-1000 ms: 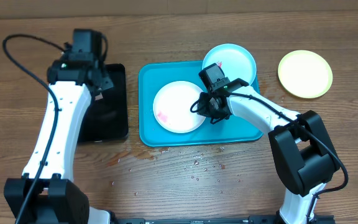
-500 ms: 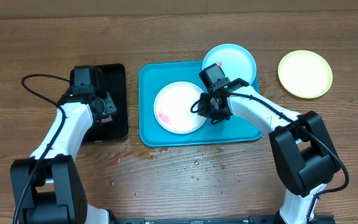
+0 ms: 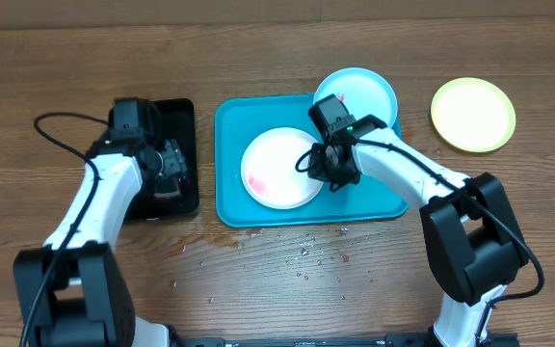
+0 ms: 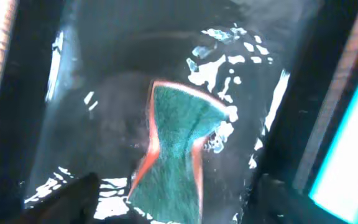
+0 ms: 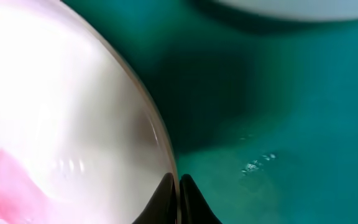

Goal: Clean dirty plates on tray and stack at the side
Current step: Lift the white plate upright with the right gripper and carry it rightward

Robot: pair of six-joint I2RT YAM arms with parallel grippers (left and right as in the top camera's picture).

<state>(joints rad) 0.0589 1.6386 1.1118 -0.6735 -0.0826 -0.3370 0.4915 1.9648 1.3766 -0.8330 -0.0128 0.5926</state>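
**Brown wooden desk (image 3: 66,39): where everything sits right now**

In the middle there's the large turquoise plastic tray (image 3: 231,200) with rounded corners. The plain white round plate (image 3: 277,159) lies on it, with a red smear (image 3: 256,180) on its left part. The right claw (image 3: 333,172) is closed tight on that plate's right rim. In the wrist view its two dark tips meet right on the edge.

The light blue rimmed round plate (image 3: 359,92) sits at the tray's far right corner, partly hanging over the rim. The yellow-green rimmed round plate (image 3: 473,115) is on bare wood to the right, well apart from the tray.

Left of the turquoise one is a smaller black rectangular tray (image 3: 183,120), wet inside. The left claw (image 3: 173,162) hangs over it, fingers (image 4: 73,196) spread wide, gripping nothing. A green sponge with orange edging (image 4: 176,149) lies between them on the tray floor, pinched in at its middle.
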